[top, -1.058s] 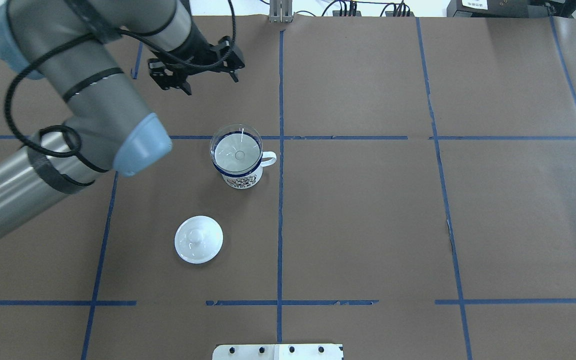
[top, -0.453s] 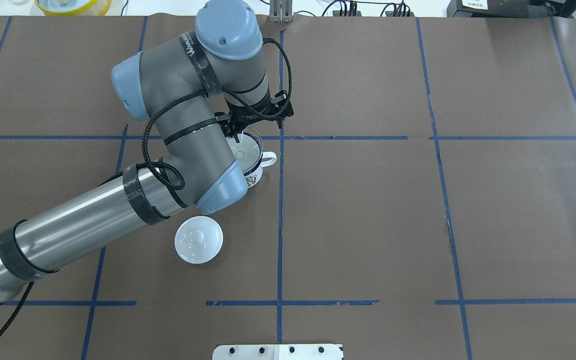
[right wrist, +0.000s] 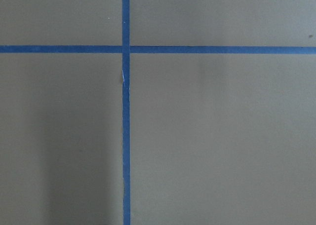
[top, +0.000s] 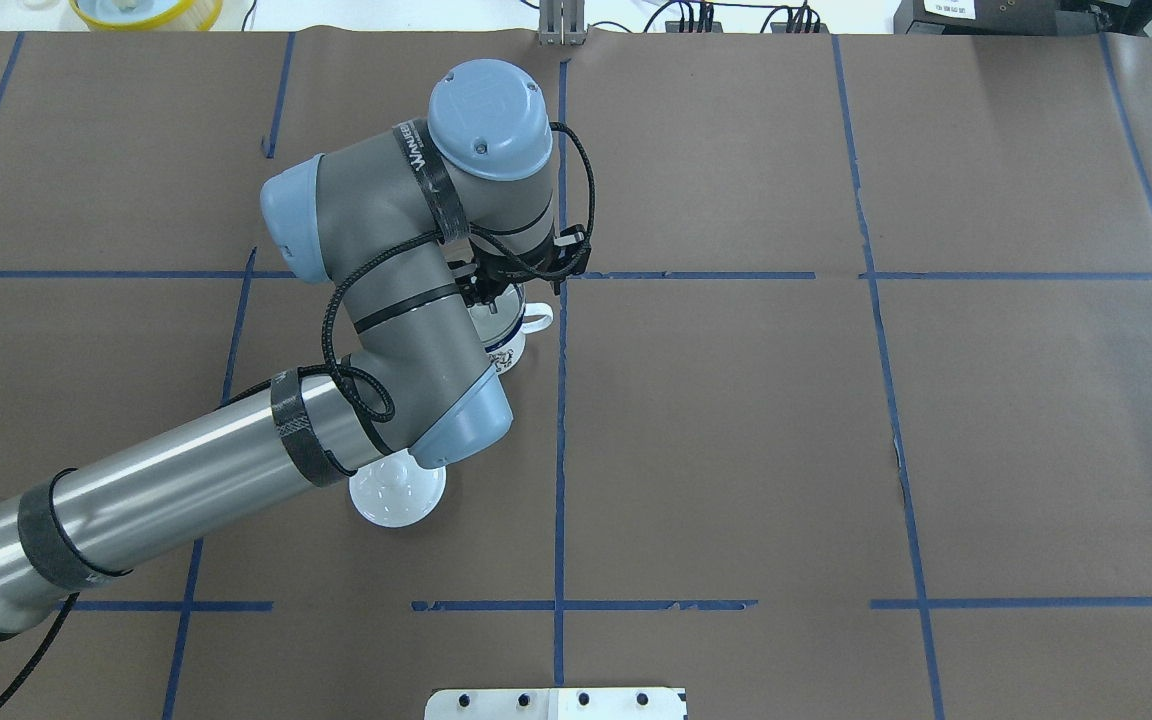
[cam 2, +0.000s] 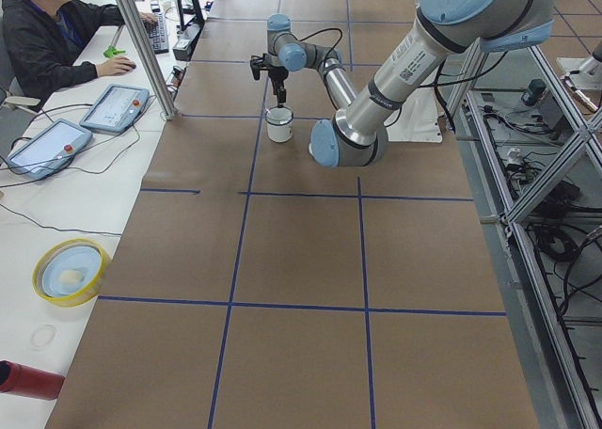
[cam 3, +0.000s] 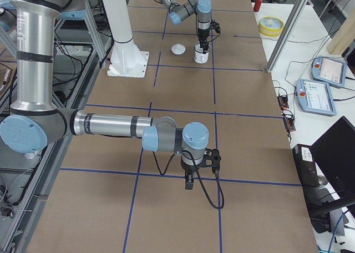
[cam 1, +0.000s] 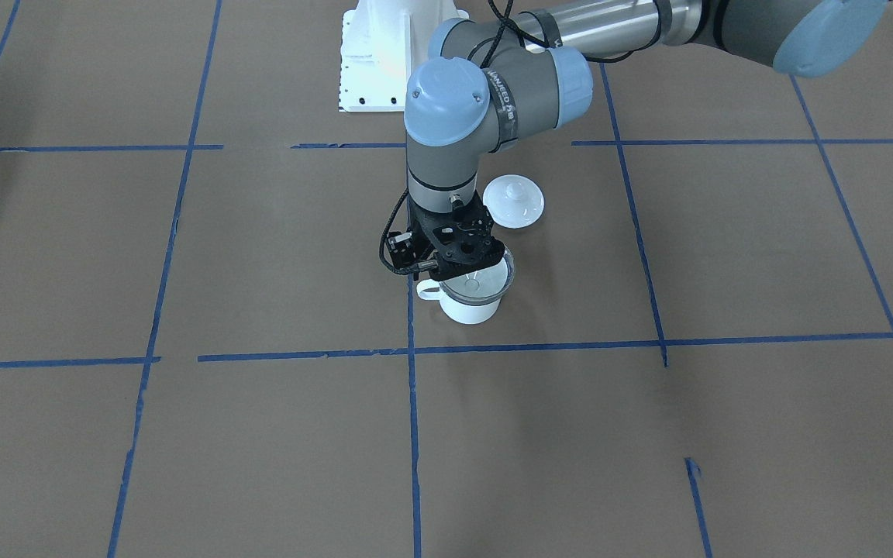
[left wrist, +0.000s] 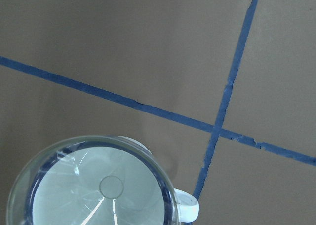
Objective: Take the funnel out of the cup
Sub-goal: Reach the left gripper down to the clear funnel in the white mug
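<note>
The clear funnel [cam 1: 484, 285] sits in the white cup [cam 1: 471, 311], which stands upright near a tape crossing. Both show in the overhead view, the funnel [top: 504, 310] and the cup [top: 514, 352] half hidden under my left arm. My left gripper [cam 1: 466, 267] points down right over the funnel's rim on the robot's side, jaws apart, holding nothing. The left wrist view looks straight down into the funnel [left wrist: 94, 185], with the cup's handle [left wrist: 187, 211] beside it; no fingers show there. My right gripper [cam 3: 188, 183] hangs low over bare table far from the cup; it is open and empty.
A white knobbed lid [cam 1: 514, 201] lies on the table between the cup and the robot's base [cam 1: 384, 62]; my left forearm partly covers it from overhead [top: 391, 502]. A yellow bowl [cam 2: 68, 271] and a red bottle [cam 2: 23, 379] sit off the table. An operator [cam 2: 47, 24] sits at the far end.
My left arm has swung in from the far left of the table and brought the gripper down over the cup and funnel. The cup, funnel and lid have not moved.
</note>
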Robot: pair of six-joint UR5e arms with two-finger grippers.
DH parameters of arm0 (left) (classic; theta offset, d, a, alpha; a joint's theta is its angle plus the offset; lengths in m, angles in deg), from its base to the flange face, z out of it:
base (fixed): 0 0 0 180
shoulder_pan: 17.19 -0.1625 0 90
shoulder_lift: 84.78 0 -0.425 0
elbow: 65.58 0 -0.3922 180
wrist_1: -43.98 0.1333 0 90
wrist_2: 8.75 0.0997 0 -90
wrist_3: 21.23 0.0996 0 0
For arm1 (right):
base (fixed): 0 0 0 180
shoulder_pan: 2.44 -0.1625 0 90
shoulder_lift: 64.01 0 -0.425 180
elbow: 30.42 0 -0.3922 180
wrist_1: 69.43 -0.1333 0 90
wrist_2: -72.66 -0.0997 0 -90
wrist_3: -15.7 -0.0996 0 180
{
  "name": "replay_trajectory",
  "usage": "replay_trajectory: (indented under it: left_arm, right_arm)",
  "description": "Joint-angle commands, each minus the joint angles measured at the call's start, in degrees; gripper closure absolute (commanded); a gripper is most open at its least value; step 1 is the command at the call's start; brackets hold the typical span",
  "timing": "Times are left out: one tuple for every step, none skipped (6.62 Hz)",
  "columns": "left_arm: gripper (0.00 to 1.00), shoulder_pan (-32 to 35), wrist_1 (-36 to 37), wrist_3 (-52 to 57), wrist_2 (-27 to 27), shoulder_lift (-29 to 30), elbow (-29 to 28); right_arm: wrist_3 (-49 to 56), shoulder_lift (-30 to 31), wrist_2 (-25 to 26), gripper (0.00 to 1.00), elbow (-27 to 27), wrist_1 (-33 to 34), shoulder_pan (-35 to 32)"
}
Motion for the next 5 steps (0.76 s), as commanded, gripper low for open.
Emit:
replay_trajectory:
  left_arm:
    - [0.88, -0.1, 0.0, 0.0, 0.2, 0.0, 0.0]
    - [1.00, 0.0, 0.1, 0.1, 0.5, 0.0, 0.1]
    - [1.00, 0.0, 0.2, 0.1, 2.2, 0.0, 0.3]
    - [1.00, 0.4, 0.4, 0.2, 2.7, 0.0, 0.7]
    - [1.00, 1.0, 2.2, 0.6, 3.1, 0.0, 2.0]
  right_arm:
    - [0.0, 0.0, 0.0, 0.00, 0.0, 0.0, 0.0]
    - [0.0, 0.0, 0.0, 0.00, 0.0, 0.0, 0.0]
    - [0.0, 0.0, 0.0, 0.00, 0.0, 0.0, 0.0]
    - [0.0, 0.0, 0.0, 0.00, 0.0, 0.0, 0.0]
    - [0.0, 0.0, 0.0, 0.00, 0.0, 0.0, 0.0]
